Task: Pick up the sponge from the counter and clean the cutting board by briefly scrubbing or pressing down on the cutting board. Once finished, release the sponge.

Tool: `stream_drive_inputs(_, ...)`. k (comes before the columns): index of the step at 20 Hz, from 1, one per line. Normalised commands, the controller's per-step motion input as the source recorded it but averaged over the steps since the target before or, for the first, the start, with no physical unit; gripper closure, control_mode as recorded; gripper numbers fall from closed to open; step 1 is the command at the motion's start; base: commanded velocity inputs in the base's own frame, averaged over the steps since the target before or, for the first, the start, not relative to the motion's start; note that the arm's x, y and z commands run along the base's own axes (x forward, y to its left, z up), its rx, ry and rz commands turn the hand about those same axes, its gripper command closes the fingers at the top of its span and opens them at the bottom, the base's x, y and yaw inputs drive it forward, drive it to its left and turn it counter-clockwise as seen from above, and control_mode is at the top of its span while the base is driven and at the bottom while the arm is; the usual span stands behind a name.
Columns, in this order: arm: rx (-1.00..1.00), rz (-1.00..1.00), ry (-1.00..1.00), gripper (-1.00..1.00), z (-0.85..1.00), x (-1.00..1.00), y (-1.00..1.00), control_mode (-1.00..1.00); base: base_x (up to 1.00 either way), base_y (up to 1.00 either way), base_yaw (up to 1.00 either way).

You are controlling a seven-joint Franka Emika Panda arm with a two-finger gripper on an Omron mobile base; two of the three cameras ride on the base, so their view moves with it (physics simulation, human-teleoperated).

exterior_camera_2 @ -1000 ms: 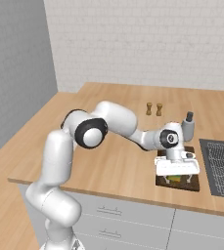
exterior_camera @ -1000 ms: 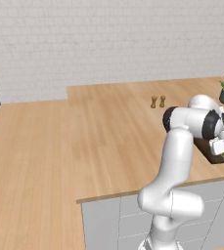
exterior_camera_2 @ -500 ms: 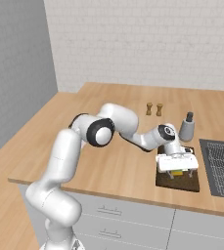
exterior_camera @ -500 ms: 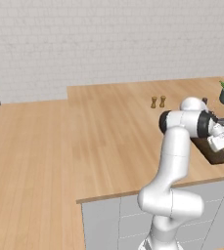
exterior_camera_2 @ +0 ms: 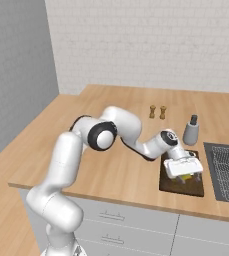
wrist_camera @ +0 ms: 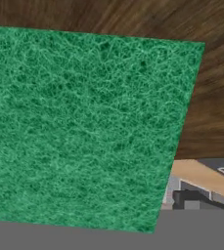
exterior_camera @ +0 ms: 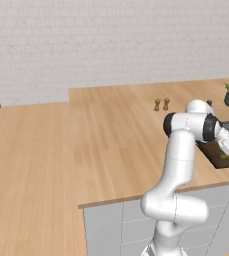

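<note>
The sponge [wrist_camera: 84,127] was over the cutting board [exterior_camera_2: 172,182] near the desk [exterior_camera: 101,135] edge, still held in the pincer [exterior_camera_2: 185,176].

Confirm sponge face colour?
Green, with a fibrous scouring texture, on the sponge over the dark brown cutting board. Hand view shows it best.

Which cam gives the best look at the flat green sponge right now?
Hand view: the flat green sponge is close up, its fibrous scrub face held over the dark brown wooden cutting board. In the right base view it is just a yellow-green sliver under the gripper. In the left base view it is a small patch.
</note>
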Motion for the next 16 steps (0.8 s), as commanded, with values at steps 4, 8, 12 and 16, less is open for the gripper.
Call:
stream_drive_inputs(4,0.00,0.23,-0.27,-1.00,-1.00,-1.00,0.00,-1.00,0.00,0.00,0.00)
stream_drive_inputs(8,0.00,0.10,-0.22,-1.00,-1.00,-0.75,0.00,-1.00,0.00,0.00,0.00)
stream_drive_inputs(12,0.03,0.00,0.18,-1.00,-1.00,0.24,-0.13,-1.00,0.00,0.00,0.00)
stream_drive_inputs(16,-0.01,0.00,0.34,-1.00,-1.00,-0.29,-0.31,-1.00,0.00,0.00,0.00)
